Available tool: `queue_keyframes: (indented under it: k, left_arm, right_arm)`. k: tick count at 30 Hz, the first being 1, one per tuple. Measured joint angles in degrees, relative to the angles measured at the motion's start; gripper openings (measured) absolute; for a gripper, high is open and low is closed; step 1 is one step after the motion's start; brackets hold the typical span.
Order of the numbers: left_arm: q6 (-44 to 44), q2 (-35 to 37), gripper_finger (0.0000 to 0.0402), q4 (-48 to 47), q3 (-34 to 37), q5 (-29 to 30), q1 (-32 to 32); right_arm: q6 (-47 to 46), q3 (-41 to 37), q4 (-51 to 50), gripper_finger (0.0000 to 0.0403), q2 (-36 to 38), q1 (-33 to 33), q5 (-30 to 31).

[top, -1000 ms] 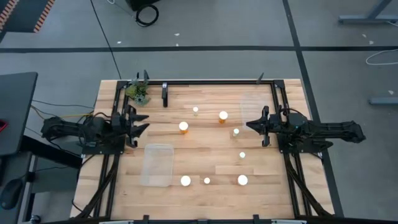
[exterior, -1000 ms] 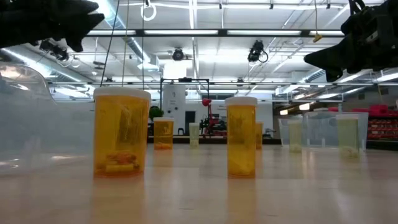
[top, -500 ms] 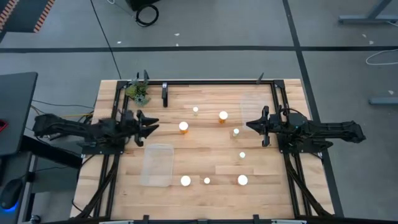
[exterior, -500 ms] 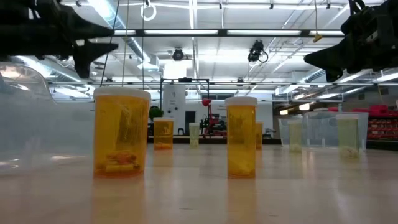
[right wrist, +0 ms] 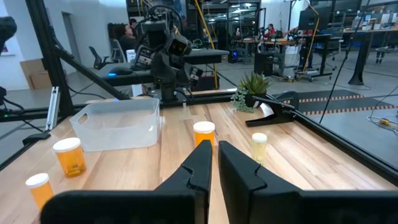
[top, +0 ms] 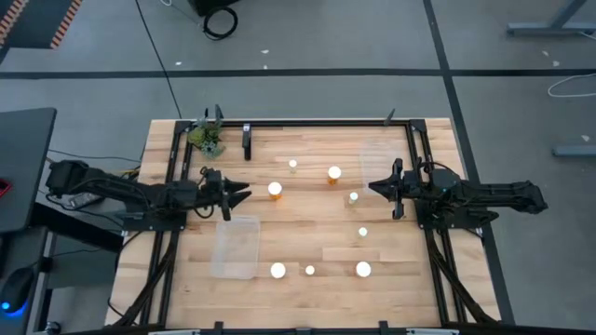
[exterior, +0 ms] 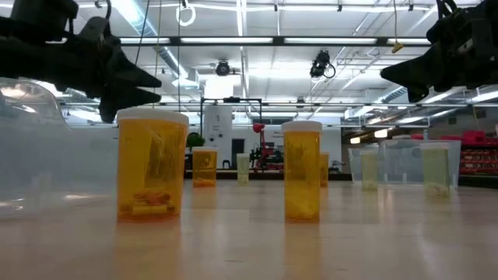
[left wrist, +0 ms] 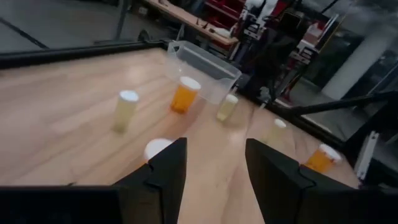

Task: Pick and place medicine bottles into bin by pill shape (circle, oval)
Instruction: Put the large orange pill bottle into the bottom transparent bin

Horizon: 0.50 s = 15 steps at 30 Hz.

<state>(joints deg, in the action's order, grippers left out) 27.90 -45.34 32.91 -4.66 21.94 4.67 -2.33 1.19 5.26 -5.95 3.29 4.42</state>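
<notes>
The left claw (top: 240,194), jaws parted and empty, has advanced across the bench (top: 307,223) toward the nearest medicine bottle (top: 275,190), indicating an imminent pick; the right claw (top: 375,187) waits shut

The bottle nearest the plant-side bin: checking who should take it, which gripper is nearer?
Left. The left gripper hangs part open, nearer to that bottle; the right gripper waits shut across the table.

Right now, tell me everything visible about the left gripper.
The left gripper is dark, with two fingers standing apart and nothing between them. It hangs above the table, reached out toward the white-capped bottle near the middle, not touching it. A clear bin lies just beside and below it.
</notes>
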Motion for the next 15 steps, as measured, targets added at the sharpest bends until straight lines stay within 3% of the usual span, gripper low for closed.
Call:
queue_keyframes:
  k: [6, 15]
  left_arm:
    - [-9.8, -6.82, 0.0172, -0.02, -4.73, 5.89, -0.1]
    - [-13.86, -15.88, 0.0172, -0.22, -9.23, 4.43, -4.43]
  right_arm:
    - [0.0, 0.0, 0.02, 0.0037, 0.02, 0.0, 0.0]
    - [0.0, 0.0, 0.0, 0.0037, 0.0, 0.02, 0.01]
